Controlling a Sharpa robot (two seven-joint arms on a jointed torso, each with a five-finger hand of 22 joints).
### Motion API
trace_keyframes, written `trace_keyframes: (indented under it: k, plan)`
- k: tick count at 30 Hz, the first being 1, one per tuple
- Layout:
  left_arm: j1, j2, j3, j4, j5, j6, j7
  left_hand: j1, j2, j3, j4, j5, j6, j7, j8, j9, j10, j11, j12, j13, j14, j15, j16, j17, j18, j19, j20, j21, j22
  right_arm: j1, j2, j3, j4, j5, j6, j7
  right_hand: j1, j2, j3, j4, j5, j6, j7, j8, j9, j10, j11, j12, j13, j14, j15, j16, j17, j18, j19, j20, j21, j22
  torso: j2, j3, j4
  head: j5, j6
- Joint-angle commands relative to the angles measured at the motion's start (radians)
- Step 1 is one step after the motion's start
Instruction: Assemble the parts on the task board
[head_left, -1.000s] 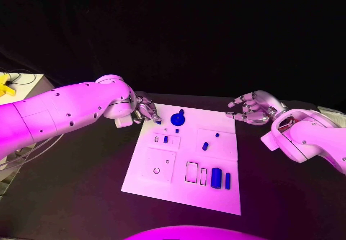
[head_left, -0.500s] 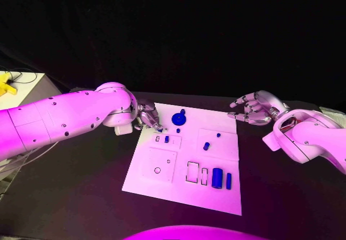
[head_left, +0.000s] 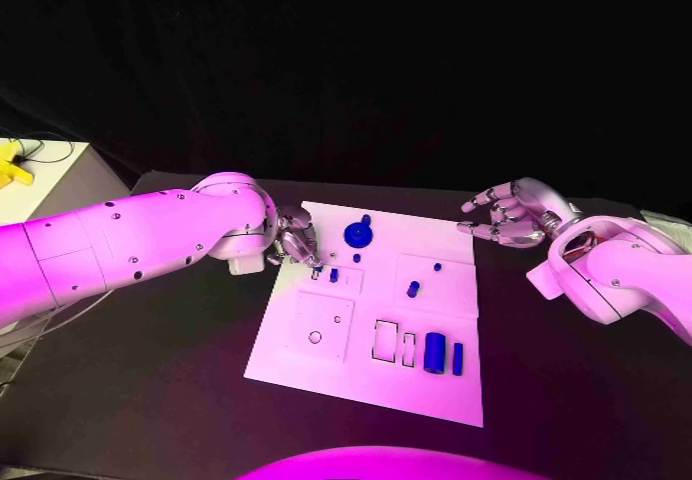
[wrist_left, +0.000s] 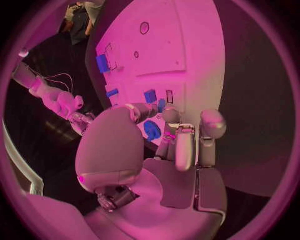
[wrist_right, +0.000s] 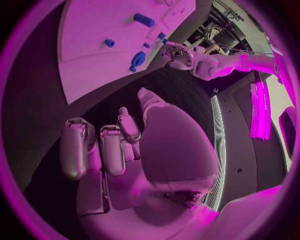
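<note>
A white task board lies on the black table, carrying small blue parts. A round blue part with a knob sits at the board's far edge; a tall blue cylinder and a slimmer blue bar stand in the slots near the board's near right corner, beside two vacant rectangular recesses. The left robot hand hovers over the board's far left corner, fingers curled close together near a small blue peg; whether it grips anything cannot be told. The right robot hand hangs off the board's far right corner, fingers loosely apart and holding nothing.
</note>
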Motion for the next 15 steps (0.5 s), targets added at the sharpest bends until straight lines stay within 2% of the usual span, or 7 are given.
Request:
trace_keyframes:
  k: [1, 15]
  plan:
    - [-0.001, 0.001, 0.000, 0.003, -0.037, 0.049, -0.002, 0.002, -0.002, 0.189, -0.196, 0.005, 0.021, -0.011, 0.004, 0.053, 0.006, 0.000, 0.005, 0.002, 0.070, -0.006, 0.004, 0.140, -0.006, 0.004, 0.000, 0.002, 0.002, 0.000, -0.001, 0.000, 0.001, -0.005, 0.004, 0.008, -0.008, 0.002, -0.006, 0.000, 0.003, -0.006, 0.000, 0.006, -0.001, -0.004, 0.003, 0.002, -0.001, 0.055, 0.007, -0.005, 0.106, 0.005, 0.001, 0.006, -0.003, 0.137, 0.000, 0.0008, -0.0002, 0.000, -0.004]
    - [-0.002, 0.001, -0.001, 0.004, -0.058, 0.077, -0.009, -0.003, -0.005, 0.193, -0.201, 0.012, 0.027, -0.013, 0.001, 0.052, 0.014, -0.002, 0.007, 0.008, 0.071, -0.008, 0.005, 0.144, -0.008, 0.008, -0.002, 0.006, 0.008, 0.000, -0.003, 0.000, 0.002, -0.005, 0.004, 0.008, -0.008, 0.002, -0.006, 0.000, 0.003, -0.006, 0.000, 0.006, -0.001, -0.004, 0.003, 0.002, -0.001, 0.055, 0.007, -0.005, 0.106, 0.005, 0.001, 0.006, -0.003, 0.137, -0.001, 0.0009, -0.0003, 0.000, -0.011]
